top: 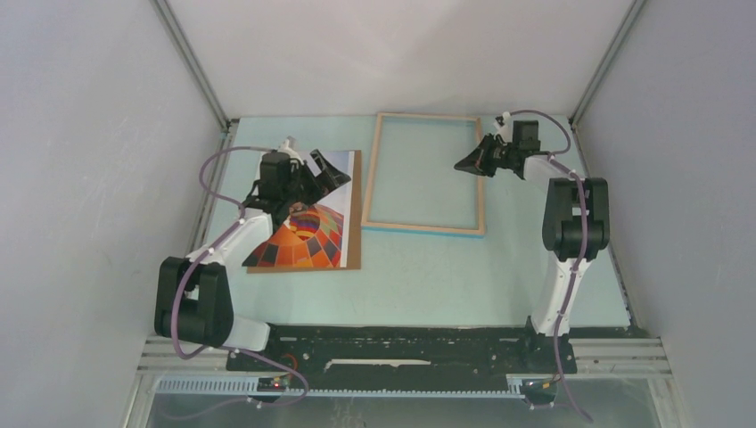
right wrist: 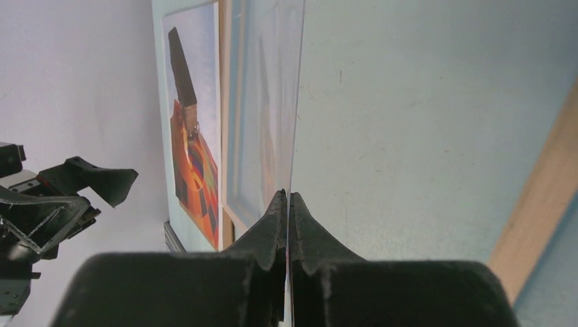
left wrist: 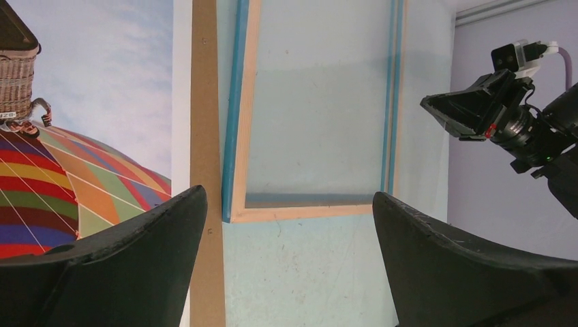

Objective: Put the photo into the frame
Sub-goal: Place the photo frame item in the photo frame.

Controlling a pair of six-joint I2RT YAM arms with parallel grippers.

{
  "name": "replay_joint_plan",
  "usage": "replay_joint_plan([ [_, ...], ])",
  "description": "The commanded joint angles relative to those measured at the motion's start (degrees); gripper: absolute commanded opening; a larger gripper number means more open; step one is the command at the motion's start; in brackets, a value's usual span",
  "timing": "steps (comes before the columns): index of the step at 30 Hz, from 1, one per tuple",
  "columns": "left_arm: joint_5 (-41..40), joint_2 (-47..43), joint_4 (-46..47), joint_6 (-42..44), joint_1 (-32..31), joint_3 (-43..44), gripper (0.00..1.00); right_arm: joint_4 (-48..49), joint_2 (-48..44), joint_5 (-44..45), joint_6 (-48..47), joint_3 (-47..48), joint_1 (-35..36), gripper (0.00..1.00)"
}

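Observation:
The photo (top: 308, 236), a hot-air balloon print, lies face up on a brown backing board (top: 357, 201) at the left. My left gripper (top: 325, 176) hovers over the photo's far right corner, open and empty; in the left wrist view its jaws (left wrist: 287, 195) stand wide apart above the board's edge and the frame. The frame (top: 426, 229) lies flat to the right of the board, light wood side up, with turquoise edges. My right gripper (top: 464, 165) is over the frame's right rail, shut (right wrist: 287, 194) on the edge of a thin clear sheet (right wrist: 266, 102) that stands tilted above the frame's opening.
Grey walls close the pale green table (top: 428, 276) on the left, back and right. The board and frame lie close side by side, with a narrow gap between them. The right arm's camera and cable (left wrist: 525, 54) show at the right of the left wrist view.

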Motion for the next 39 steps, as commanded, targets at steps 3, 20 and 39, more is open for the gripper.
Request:
replay_joint_plan([
  [3, 0.09, -0.66, 2.24, 2.44, -0.37, 2.80, 1.00, -0.32, 1.43, -2.11, -2.81, 3.41, -2.75, 0.00],
  [20, 0.77, 0.10, 2.23, 2.75, -0.33, 3.24, 1.00, -0.66, 7.04, -8.07, -0.11, 9.00, -3.99, 0.00],
  [39, 3.73, 3.62, 5.46, -0.70, -1.55, 2.68, 1.00, 33.90, 8.50, -20.04, 33.37, -0.49, -5.83, 0.00],
])
